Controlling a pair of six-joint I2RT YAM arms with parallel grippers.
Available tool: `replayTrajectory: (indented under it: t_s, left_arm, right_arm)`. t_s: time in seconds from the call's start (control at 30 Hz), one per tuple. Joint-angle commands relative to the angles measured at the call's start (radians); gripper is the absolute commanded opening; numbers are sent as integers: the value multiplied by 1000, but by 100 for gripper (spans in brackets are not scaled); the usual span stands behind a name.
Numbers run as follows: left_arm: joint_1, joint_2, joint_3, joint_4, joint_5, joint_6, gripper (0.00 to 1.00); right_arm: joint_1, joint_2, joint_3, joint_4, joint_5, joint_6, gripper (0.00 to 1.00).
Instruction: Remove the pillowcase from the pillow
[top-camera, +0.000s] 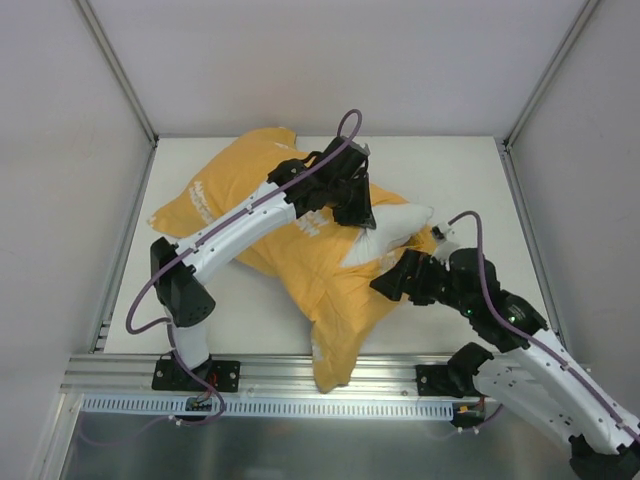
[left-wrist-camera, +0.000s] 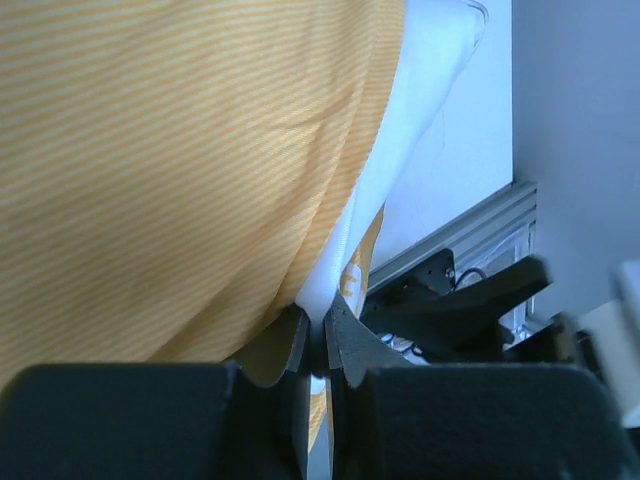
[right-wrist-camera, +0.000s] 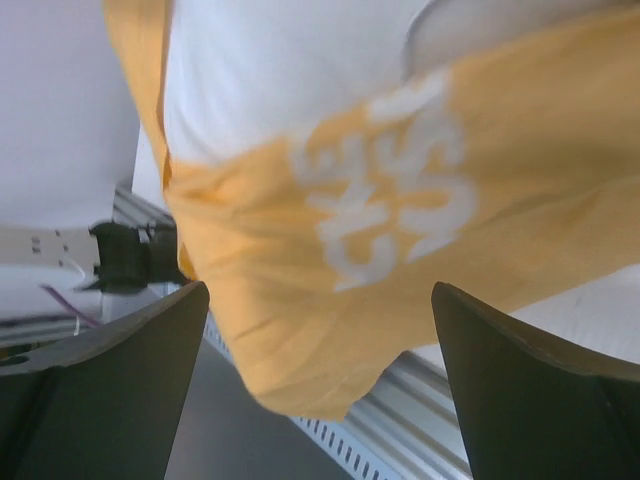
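The orange-yellow pillowcase (top-camera: 255, 160) lies rumpled across the table, one end hanging over the front edge. The white pillow (top-camera: 398, 228) sticks out of it at the right. My left gripper (top-camera: 358, 215) reaches over the pillowcase and is shut on the pillow's exposed white part; the left wrist view shows white pillow (left-wrist-camera: 430, 90) fabric pinched at the left gripper (left-wrist-camera: 318, 330), with pillowcase (left-wrist-camera: 180, 150) beside it. My right gripper (top-camera: 390, 283) stands open over the pillowcase near its right end. In its wrist view the right gripper (right-wrist-camera: 318, 385) is wide open, lettered pillowcase (right-wrist-camera: 300, 330) and pillow (right-wrist-camera: 290, 70) ahead, nothing gripped.
An aluminium rail (top-camera: 300, 375) runs along the table's front edge, under the hanging cloth. Grey enclosure walls (top-camera: 60, 150) close in the left, right and back. The right arm (left-wrist-camera: 470, 300) shows dark in the left wrist view.
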Motion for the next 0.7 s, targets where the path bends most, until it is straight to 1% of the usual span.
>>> replayTrajectory:
  t_s: [0.0,0.03,0.07,0.1,0.13,0.17,0.23,0.27,0.33,0.37,0.4,0.43,0.47,0.5,0.57,0.6,0.67]
  left_arm:
    - [32,27,123,78,30,-3,0]
    - [37,38,137,78,33,-2,0]
    - [43,56,149,78,37,-2,0]
    - [55,66,171,78,43,-3,0]
    - [61,79,178,78,53,-5,0]
    - [66,86,192,78,53,-5,0]
    - [89,93,200,78,53,-7,0]
    - [98,98,205,78,51,-7,0]
    - [129,104,208,76,48,-10,0]
    - [139,109,209,78,50,-10,0]
    - [162,113,211,78,50,-11,0]
    - [175,125,211,78,53,-14,0]
    - [185,132,212,78,66,-20,0]
    - [196,138,212,78,71,-23,0]
    - [219,150,220,78,77,-25,0]
    - [227,153,225,78,79,-25,0]
    - [248,152,235,78,80,-28,0]
  right_arm:
    - [166,40,-55,110,83,104,99]
    - [209,57,-60,119,122,118,98]
    - [290,103,-69,157,136,123,97]
    - [332,128,-72,177,159,127,95]
    - [399,189,-74,202,164,127,90]
    - [428,218,-71,199,207,133,71]
    - [500,261,-66,196,253,158,54]
    - [524,284,-74,199,264,173,44]
    - [577,290,-109,223,288,201,37]
    - [593,292,-123,223,299,231,25]
    - [616,292,-143,220,317,242,19]
    - [626,292,-151,204,327,253,9]
    - [636,292,-155,188,347,270,6]
    - [657,291,-157,176,356,276,5]
    - [688,291,-157,106,380,293,9]
    - [700,289,-161,89,393,302,9]
    - [715,275,-181,72,413,340,4]
